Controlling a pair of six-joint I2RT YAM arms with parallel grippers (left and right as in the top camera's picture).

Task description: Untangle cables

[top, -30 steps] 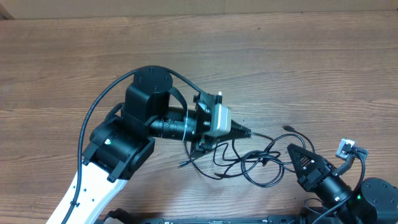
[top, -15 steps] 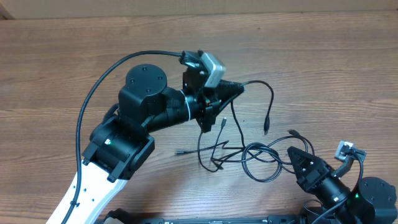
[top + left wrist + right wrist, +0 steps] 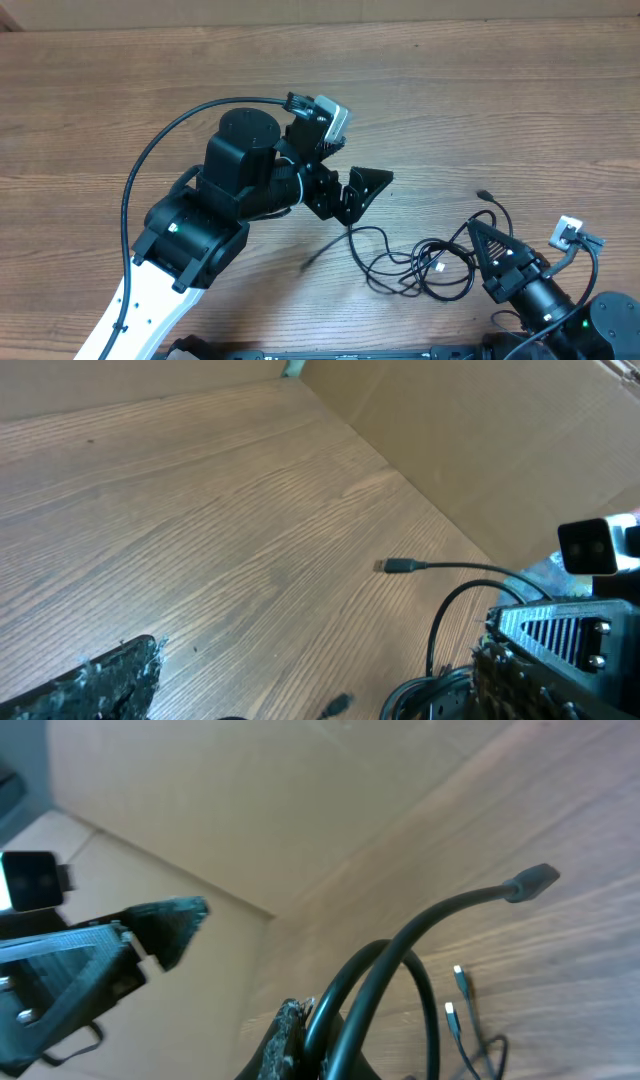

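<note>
The cables lie in a loose black tangle on the wooden table, right of centre. One plug end reaches toward the back and another end trails to the left. My left gripper hovers above the tangle's left side, open and holding nothing. In the left wrist view its fingers stand wide apart over bare wood, with a plug lying ahead. My right gripper is shut on the tangle's right side. The right wrist view shows cable loops pinched at its fingers, with silver-tipped plugs lying beyond.
Brown cardboard walls border the table at the back. The left arm's thick black cable arcs over the left half of the table. A small silver-white camera sits on the right arm.
My left gripper had lifted a cable strand up and back, then opened and let it go. The strand dropped back onto the table. The right gripper shifted slightly right with the tangle.
</note>
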